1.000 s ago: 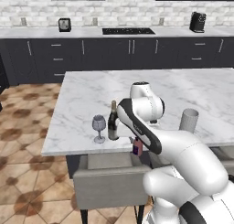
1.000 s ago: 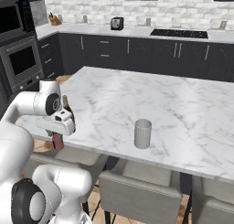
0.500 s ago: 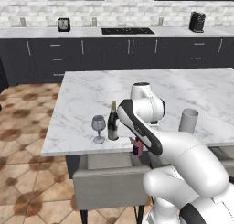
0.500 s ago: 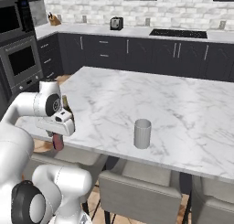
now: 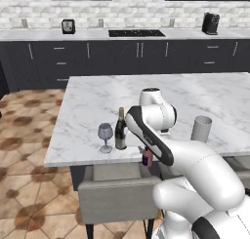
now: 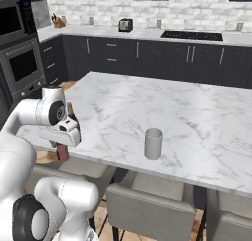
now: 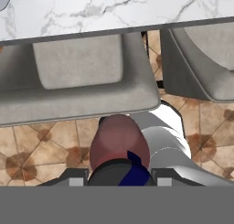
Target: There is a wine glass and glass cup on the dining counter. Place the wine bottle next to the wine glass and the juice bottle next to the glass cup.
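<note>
Currently tool (image 5: 147, 156) grips juice bottle (image 5: 147, 158), hanging off counter (image 5: 97, 94) front edge, over a chair (image 5: 114, 196). Wine bottle (image 5: 120, 130) stands beside wine glass (image 5: 105, 136). Next: carry juice toward 3 o'clock, set by glass cup (image 5: 201, 129).

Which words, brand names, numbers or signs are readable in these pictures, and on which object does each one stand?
No text can be read in any view.
Wine bottle: its label is too small to read.
Juice bottle, held in the gripper: a dark blue patch, no letters legible.
Small appliances on the wall counter: too small and blurred to show any writing.
</note>
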